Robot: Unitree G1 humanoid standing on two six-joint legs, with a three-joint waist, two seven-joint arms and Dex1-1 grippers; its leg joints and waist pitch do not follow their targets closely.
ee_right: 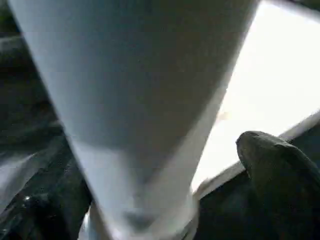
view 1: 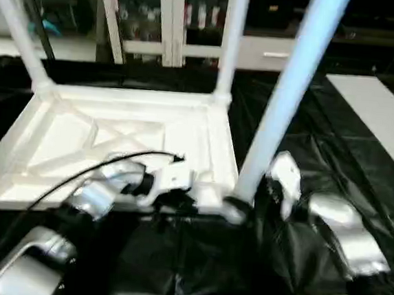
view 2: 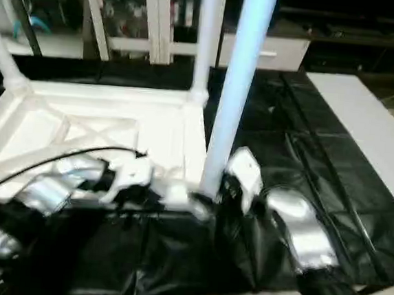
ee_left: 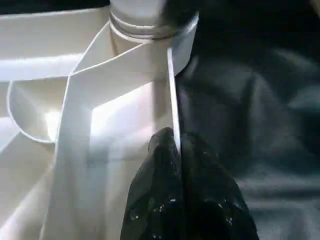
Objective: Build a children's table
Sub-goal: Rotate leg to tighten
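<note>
The children's table top (view 1: 115,133) lies upside down on a black sheet, ribbed underside up. Three white legs stand in its corner sockets: one at the back left (view 1: 17,28), one at the back right (view 1: 230,40) and one at the near right corner (view 1: 283,107). My left gripper (ee_left: 176,150) is shut on the thin rim wall of the table top, close to the near right socket (ee_left: 150,25). My right gripper (view 1: 258,194) is at the foot of the near right leg (ee_right: 140,100). It is open, and its black finger (ee_right: 280,175) stands clear of the leg.
A black sheet (view 1: 309,130) covers the work table under and around the table top. Behind stands a white cabinet with glass doors (view 1: 167,20). A flat white board (view 1: 379,115) lies at the right. A black cable (view 1: 77,171) arches over my left forearm.
</note>
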